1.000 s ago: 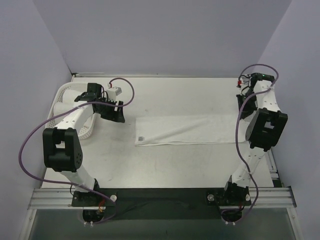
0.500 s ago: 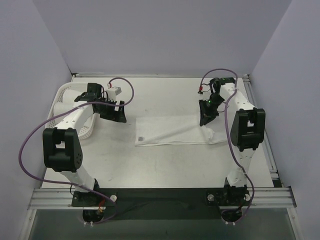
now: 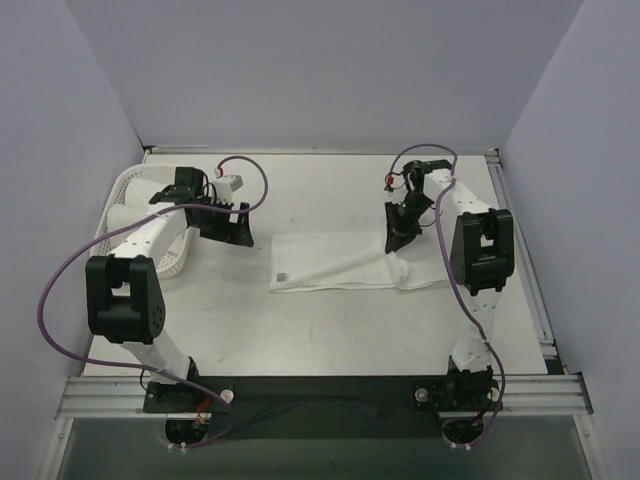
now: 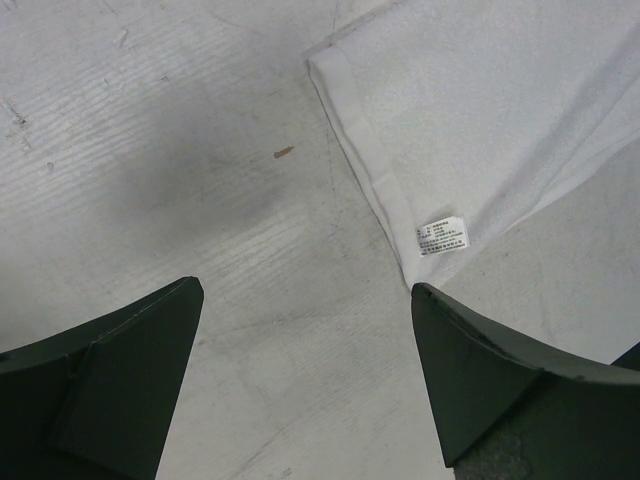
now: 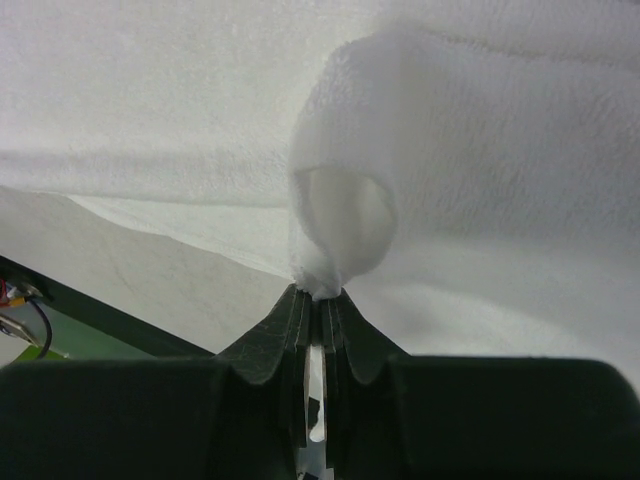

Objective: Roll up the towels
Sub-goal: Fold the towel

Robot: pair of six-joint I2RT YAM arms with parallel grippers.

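A white towel (image 3: 340, 262) lies flat in the middle of the table, a small label near its left end (image 3: 281, 277). My right gripper (image 3: 396, 240) is shut on the towel's right end and has carried it leftward over the rest, making a fold. In the right wrist view the pinched cloth (image 5: 335, 215) curls into a loop just above my closed fingertips (image 5: 318, 296). My left gripper (image 3: 235, 228) hangs open and empty just left of the towel's left end; its view shows the towel's corner and label (image 4: 443, 235) ahead of the fingers (image 4: 480, 370).
A white plastic basket (image 3: 128, 195) stands at the left edge of the table, partly under the left arm. Purple cables loop from both arms. Purple walls close in the left, back and right sides.
My right arm swung from the far right edge in to the towel's right end, pinched it and dragged it leftward, folding the towel over itself. The left arm has not moved.
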